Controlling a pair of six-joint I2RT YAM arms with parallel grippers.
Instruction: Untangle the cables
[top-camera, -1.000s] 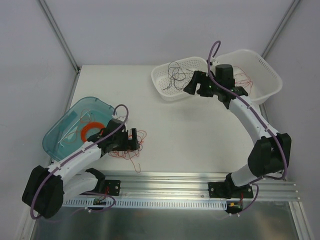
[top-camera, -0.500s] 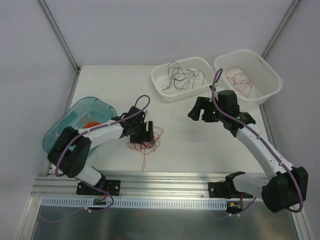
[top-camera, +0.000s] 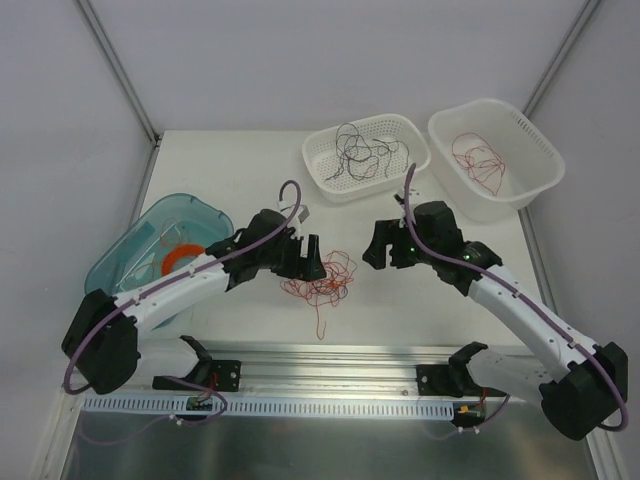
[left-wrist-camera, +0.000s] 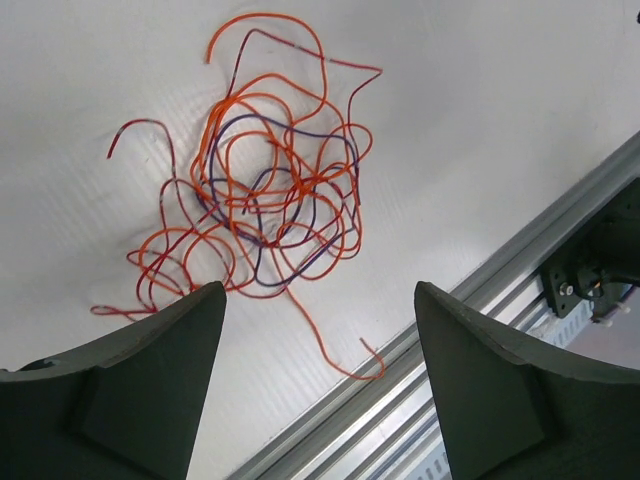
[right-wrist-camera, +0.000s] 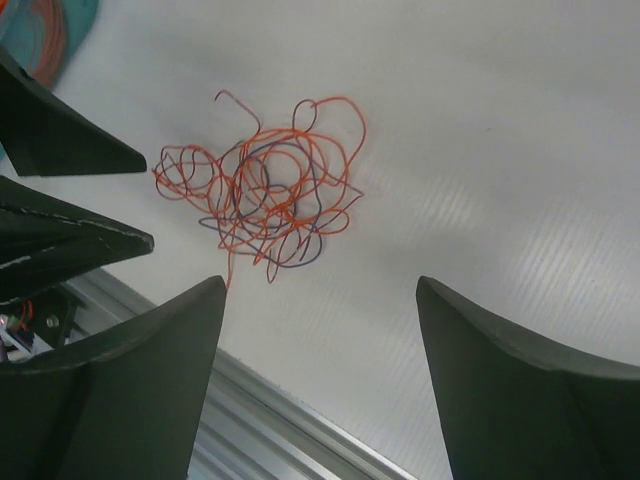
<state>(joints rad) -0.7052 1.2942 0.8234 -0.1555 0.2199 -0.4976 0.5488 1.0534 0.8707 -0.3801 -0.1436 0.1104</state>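
A tangle of thin red and dark cables (top-camera: 322, 280) lies on the white table between my two grippers. It also shows in the left wrist view (left-wrist-camera: 262, 205) and the right wrist view (right-wrist-camera: 265, 203). A loose red tail (top-camera: 321, 322) runs toward the front rail. My left gripper (top-camera: 308, 258) is open and empty just left of the tangle. My right gripper (top-camera: 383, 246) is open and empty to its right, apart from it. Dark cables (top-camera: 362, 152) lie in the left white basket (top-camera: 318, 170). Red cables (top-camera: 482, 160) lie in the right white basket (top-camera: 540, 150).
A teal tray (top-camera: 115, 265) at the left holds a flat orange ring coil (top-camera: 180, 258). An aluminium rail (top-camera: 350, 360) runs along the table's front edge, also in the left wrist view (left-wrist-camera: 480, 300). The left gripper's fingers (right-wrist-camera: 60, 190) show in the right wrist view.
The left gripper has moved right from beside the teal tray, and the tangle has shifted right with it. The right gripper has come down from the baskets toward the table centre.
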